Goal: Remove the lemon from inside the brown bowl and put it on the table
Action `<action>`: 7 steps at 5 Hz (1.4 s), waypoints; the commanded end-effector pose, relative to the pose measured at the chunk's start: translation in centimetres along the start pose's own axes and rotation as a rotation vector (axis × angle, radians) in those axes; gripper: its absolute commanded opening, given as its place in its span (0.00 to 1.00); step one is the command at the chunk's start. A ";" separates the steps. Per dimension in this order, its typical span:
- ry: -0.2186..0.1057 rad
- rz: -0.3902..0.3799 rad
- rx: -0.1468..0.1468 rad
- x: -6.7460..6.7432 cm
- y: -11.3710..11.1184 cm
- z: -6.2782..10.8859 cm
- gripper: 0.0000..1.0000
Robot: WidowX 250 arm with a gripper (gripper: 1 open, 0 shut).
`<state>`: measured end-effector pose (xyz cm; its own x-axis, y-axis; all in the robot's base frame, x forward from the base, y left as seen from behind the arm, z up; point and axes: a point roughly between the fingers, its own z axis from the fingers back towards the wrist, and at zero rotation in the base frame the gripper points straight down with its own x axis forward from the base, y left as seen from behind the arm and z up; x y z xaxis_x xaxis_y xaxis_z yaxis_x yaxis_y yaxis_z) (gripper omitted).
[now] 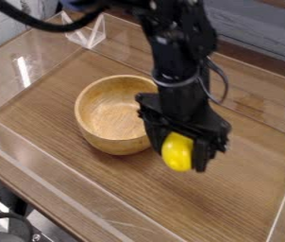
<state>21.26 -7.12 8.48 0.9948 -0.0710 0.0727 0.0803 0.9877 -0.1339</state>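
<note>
No readable text, labels, brands or numbers.
</note>
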 end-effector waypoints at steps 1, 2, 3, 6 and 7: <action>-0.031 -0.012 -0.007 0.5 -0.7 -0.4 0.00; -0.029 -0.015 -0.009 0.5 -0.9 -1.7 0.00; -0.028 -0.016 -0.009 0.8 -0.9 -2.7 0.00; -0.030 -0.003 -0.016 1.5 -0.7 -3.6 0.00; -0.031 0.002 -0.015 1.7 -0.6 -3.9 0.00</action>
<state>22.14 -8.26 3.92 0.9958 -0.0719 0.0567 0.0793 0.9868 -0.1414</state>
